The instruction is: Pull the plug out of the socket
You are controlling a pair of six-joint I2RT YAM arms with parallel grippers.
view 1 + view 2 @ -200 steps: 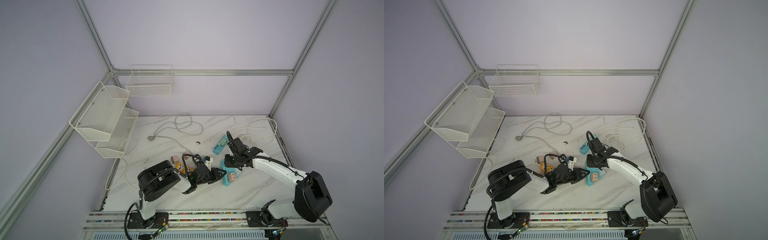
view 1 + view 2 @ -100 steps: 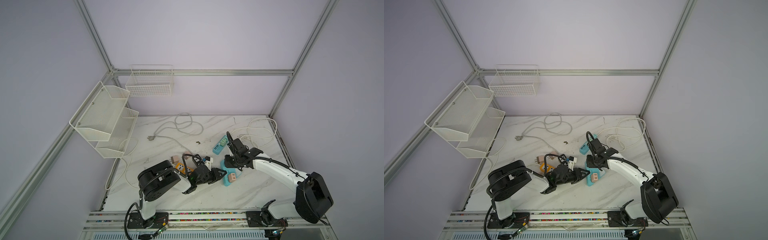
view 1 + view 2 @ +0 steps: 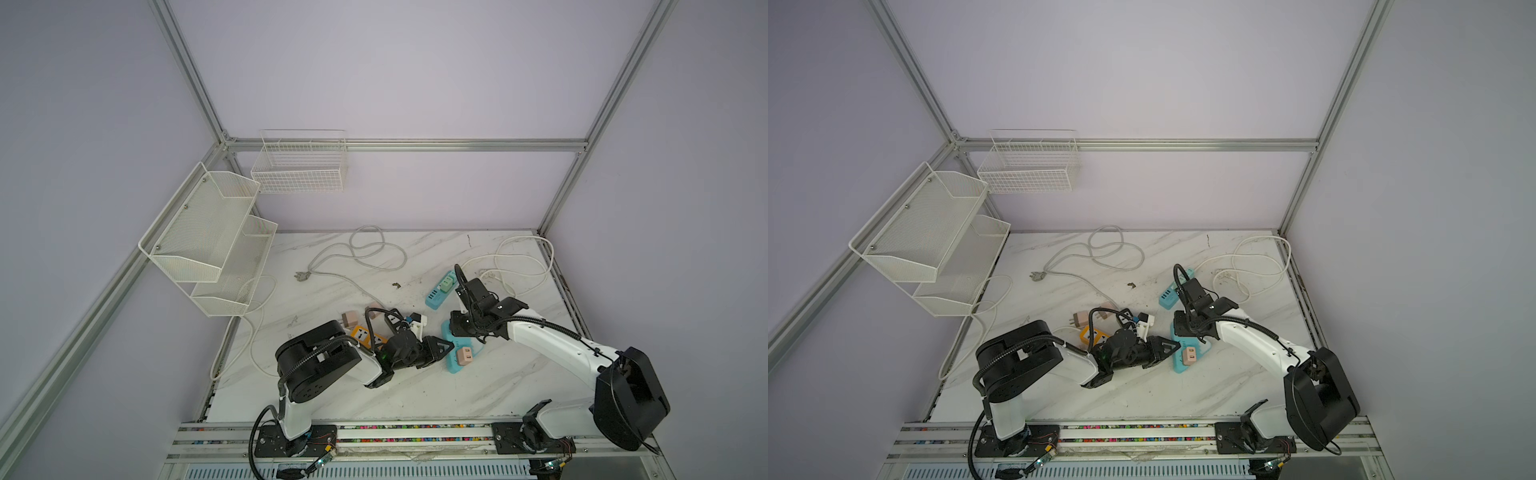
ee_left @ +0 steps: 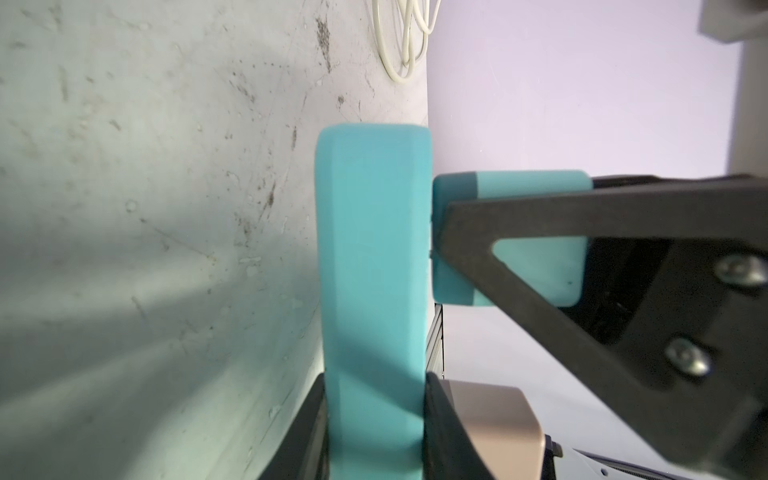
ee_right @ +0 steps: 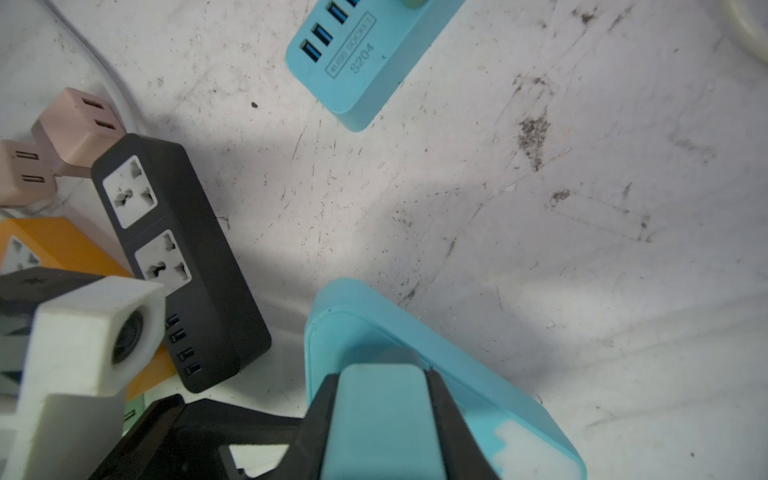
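In both top views a teal socket strip (image 3: 453, 368) (image 3: 1180, 367) is held over the marble table, near the middle. My left gripper (image 3: 446, 347) (image 4: 376, 399) is shut on the strip's (image 4: 374, 257) top face and underside. A teal plug (image 4: 515, 189) (image 5: 384, 419) stands on the strip's face (image 5: 478, 374), tight against it. My right gripper (image 3: 458, 331) (image 5: 383, 386) is shut on that plug from above. A beige plug (image 3: 464, 356) (image 4: 494, 415) also sits in the strip, nearer the front end.
A second teal strip (image 3: 439, 290) (image 5: 365, 62), a black strip (image 5: 174, 257), an orange strip (image 5: 62, 245) and pink adapters (image 5: 79, 124) crowd the area behind the left arm. White cables (image 3: 519, 266) coil at the back. Wire shelves (image 3: 212, 245) hang on the left.
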